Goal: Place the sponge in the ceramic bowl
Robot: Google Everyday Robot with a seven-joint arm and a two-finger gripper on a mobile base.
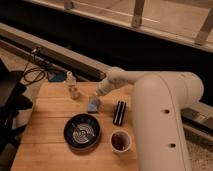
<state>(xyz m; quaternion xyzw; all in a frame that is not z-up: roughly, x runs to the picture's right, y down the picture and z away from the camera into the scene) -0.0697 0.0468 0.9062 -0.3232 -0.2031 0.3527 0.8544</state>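
I see the gripper (98, 95) above the far middle of the tabletop (47, 125), at the end of the white arm (160, 115) that comes in from 3 o'clock. The sponge (93, 105) sits directly under its tip, touching or nearly so; how the jaws stand I cannot tell. The ceramic bowl (82, 132) is near, at 6 o'clock from the sponge, with bare wood between them. A black ribbed bar (119, 113) lies at 4 o'clock from the sponge, a small bottle (73, 88) at 10 o'clock. A pale cup (120, 141) stands at 4 o'clock from the bowl.
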